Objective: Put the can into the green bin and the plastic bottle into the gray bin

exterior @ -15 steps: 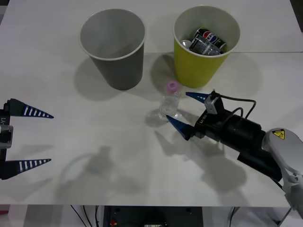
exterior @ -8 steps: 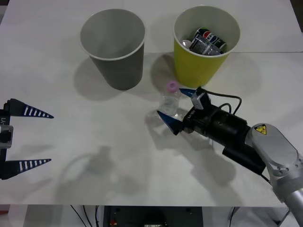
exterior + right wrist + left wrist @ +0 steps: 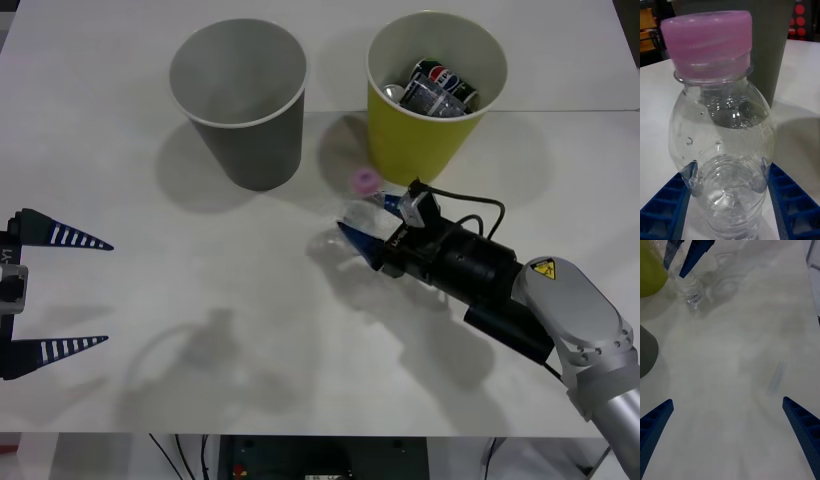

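Evidently the right gripper [image 3: 365, 228] has its blue fingers [image 3: 792, 210] pressed against both sides of the plastic bottle [image 3: 357, 215], low on the body so the pink cap stays free for an upright lift. That bottle stands at the green bin's [image 3: 425, 140] seven o'clock, with the gray bin [image 3: 250, 140] off at its ten o'clock. A can [image 3: 440, 82] already lies inside the green one. Parked at the table's near left edge, the left gripper [image 3: 60, 292] waits spread wide, holding nothing.
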Motion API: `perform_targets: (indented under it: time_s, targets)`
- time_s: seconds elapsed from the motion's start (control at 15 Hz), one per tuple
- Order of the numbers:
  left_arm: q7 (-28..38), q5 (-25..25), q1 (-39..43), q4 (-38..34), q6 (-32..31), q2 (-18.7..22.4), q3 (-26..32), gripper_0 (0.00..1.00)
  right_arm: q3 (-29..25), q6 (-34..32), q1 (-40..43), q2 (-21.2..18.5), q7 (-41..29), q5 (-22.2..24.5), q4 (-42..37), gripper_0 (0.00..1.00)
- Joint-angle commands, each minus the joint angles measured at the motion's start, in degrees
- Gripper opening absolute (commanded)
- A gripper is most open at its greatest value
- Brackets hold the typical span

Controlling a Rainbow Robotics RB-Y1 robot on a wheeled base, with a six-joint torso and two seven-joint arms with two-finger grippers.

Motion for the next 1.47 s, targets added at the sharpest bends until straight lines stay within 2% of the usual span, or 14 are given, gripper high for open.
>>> perform_targets:
  time_s: [0.07,0.4,0.8,1.0,1.2,1.47]
  targets:
    - [0.00,0.00,0.00,0.00,0.00,0.00,0.00,1.00,-0.02,0.02,-0.01,0.00,-0.33,-0.06,-0.01,0.00]
    - [0.00,0.00,0.00,0.00,0.00,0.00,0.00,1.00,-0.02,-0.07,0.08,-0.53,-0.77,-0.06,-0.36,0.00]
    - [0.00,0.00,0.00,0.00,0.00,0.00,0.00,1.00,-0.02,-0.94,2.45,-4.92,-3.67,0.20,-6.07,0.00]
    - [0.00,0.00,0.00,0.00,0.00,0.00,0.00,1.00,-0.02,-1.21,4.39,-7.91,-13.34,8.20,-12.31,0.00]
    - [0.00,0.00,0.00,0.00,0.00,0.00,0.00,1.00,-0.90,-3.49,6.85,-10.90,-27.93,17.16,-19.96,0.00]
    - [0.00,0.00,0.00,0.00,0.00,0.00,0.00,1.00,-7.31,-16.68,8.52,-11.95,-49.11,30.17,-31.21,0.00]
